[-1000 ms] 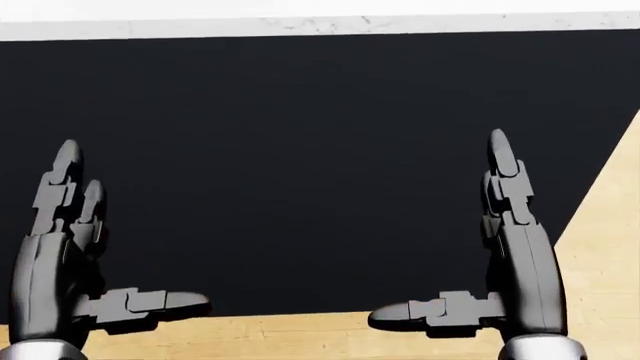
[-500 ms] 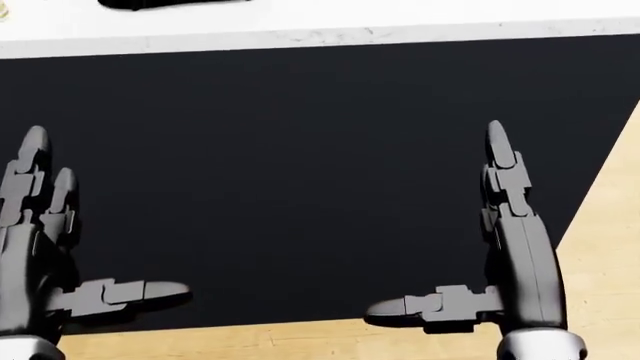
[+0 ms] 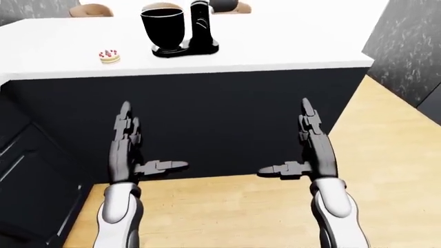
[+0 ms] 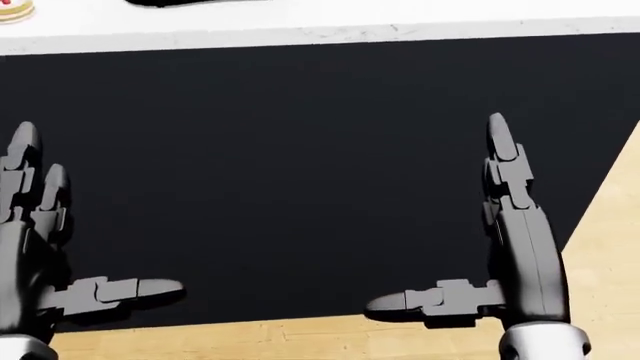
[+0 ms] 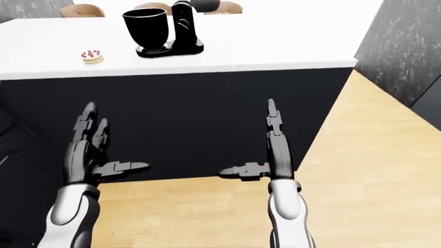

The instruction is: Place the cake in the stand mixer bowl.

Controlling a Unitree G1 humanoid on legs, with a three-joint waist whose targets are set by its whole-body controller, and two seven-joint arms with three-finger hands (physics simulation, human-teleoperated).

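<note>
A small cake (image 3: 109, 56) with red berries on top sits on the white counter (image 3: 289, 46), left of a black stand mixer (image 3: 200, 28) whose dark bowl (image 3: 163, 27) stands upright on its base. In the head view only the cake's edge (image 4: 14, 9) shows at the top left corner. My left hand (image 3: 141, 150) and right hand (image 3: 293, 150) hang open below the counter, ahead of its black face, fingers pointing up and thumbs pointing inward. Neither hand holds anything.
The counter's black face (image 3: 207, 119) fills the middle of each view. Wooden floor (image 3: 386, 155) runs along the bottom and right. A dark speckled wall (image 3: 407, 46) rises at the right. Chair backs (image 3: 89, 9) show beyond the counter.
The camera has tilted upward: the counter's white edge has slid down the head view and the cake's edge has come in at top left. My left hand has drifted left.
</note>
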